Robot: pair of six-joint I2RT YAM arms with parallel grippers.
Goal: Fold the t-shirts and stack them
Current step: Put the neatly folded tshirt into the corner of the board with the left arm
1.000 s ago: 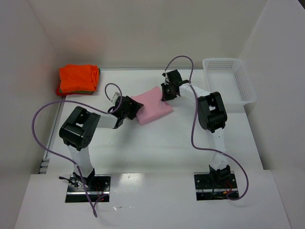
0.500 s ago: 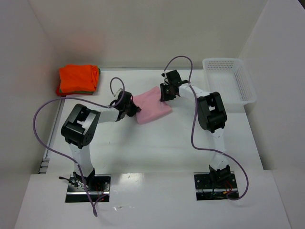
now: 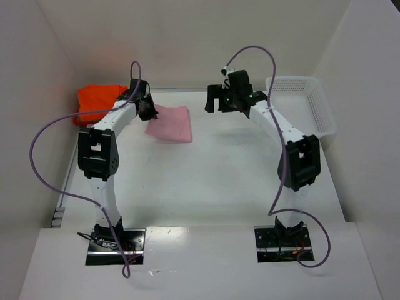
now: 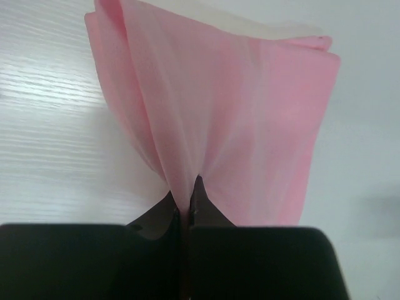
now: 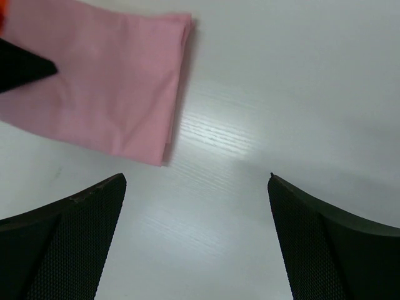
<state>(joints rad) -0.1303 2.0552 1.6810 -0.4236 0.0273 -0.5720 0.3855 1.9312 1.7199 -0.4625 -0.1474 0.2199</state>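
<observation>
Dragged left across the counter (image 3: 206,175) since a second ago, the folded pink t-shirt (image 3: 172,124) now lies near the orange t-shirt (image 3: 97,100), one edge pinched in our left fingers (image 4: 195,209), we judge for stacking, while our right fingers (image 3: 212,100) hover spread, well clear.

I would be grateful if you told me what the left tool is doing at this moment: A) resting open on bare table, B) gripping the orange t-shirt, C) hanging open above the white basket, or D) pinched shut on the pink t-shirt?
D: the left wrist view shows the left tool closed on an edge of the folded pink t-shirt, while the right tool is open and holds nothing.
</observation>
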